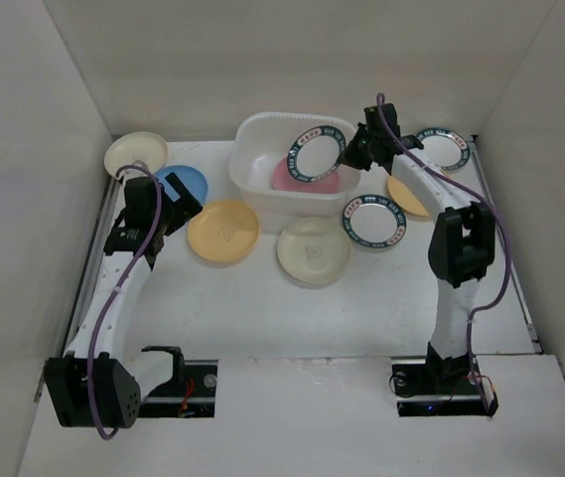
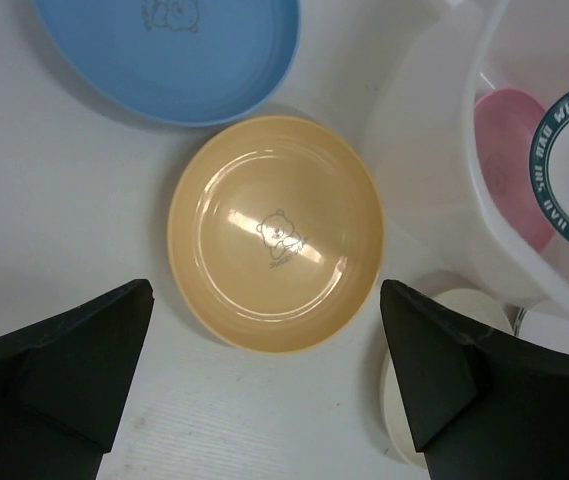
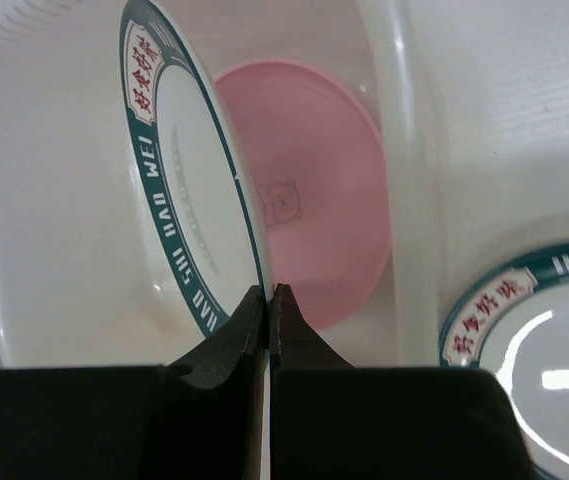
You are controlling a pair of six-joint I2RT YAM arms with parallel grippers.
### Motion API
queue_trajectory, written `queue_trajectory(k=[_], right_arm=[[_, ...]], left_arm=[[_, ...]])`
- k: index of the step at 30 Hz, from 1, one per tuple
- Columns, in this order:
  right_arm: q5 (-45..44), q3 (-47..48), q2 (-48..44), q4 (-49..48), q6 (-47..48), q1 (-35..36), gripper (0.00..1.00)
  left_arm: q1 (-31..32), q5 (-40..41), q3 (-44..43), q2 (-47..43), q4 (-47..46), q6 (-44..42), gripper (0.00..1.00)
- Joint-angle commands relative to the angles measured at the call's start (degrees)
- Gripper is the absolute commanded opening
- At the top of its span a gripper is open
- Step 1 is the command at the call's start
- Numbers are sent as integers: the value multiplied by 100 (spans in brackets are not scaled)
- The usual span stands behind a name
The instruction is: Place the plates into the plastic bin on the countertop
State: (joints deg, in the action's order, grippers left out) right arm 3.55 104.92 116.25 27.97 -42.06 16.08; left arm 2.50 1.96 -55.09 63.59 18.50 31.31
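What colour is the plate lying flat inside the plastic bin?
That plate is pink, with a small bear print; clearest in the right wrist view.

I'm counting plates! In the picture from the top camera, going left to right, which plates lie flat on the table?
cream plate in the corner → blue plate → yellow plate → cream plate in the middle → teal-rimmed plate beside the tub → another yellow plate under the right arm → teal-rimmed plate at the back

Free to drop straight onto the yellow plate (image 2: 274,232) between the spread fingers of the left hand (image 2: 266,300). Hemmed in there by the blue plate (image 2: 169,50) just beyond, the plastic bin (image 2: 484,200) wall to the right, and a cream plate (image 1: 313,249) near right. Crowded inside the bin: pink plate (image 3: 314,200) on the floor, teal-rimmed plate (image 3: 189,170) on edge, pinched in the closed right hand (image 3: 267,295). Bare surface (image 1: 292,318) toward the arm bases.
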Motion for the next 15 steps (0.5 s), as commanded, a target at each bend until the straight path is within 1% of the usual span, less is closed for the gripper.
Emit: queue_trajectory(k=[1,6,9,10,11,12,13,15], right_arm=[[189,835,362,-38,269,110,1],[216,1284,934,270,392,251,6],[181,1364,1093,499,471,304,8],[164,1347,1102,543,506,321,10],[137,1320,1102,587,567,330,13],[85,1277,1067,605,629,339,18],[6,1207,1015,605,664,348,26],[-161,1092,883,605,778,357,37]], left_arm=[[-26,86,226,-268,101,-99,100],[-26,86,306,-269,171,-99,100],[-35,86,315,-225,198,-99,100],[-35,86,323,-198,189,-107,100],[-35,77,341,-163,171,-108,100],[-35,77,350,-137,154,-108,100],[-35,77,359,-84,145,-108,100],[-35,86,376,12,127,-108,100]])
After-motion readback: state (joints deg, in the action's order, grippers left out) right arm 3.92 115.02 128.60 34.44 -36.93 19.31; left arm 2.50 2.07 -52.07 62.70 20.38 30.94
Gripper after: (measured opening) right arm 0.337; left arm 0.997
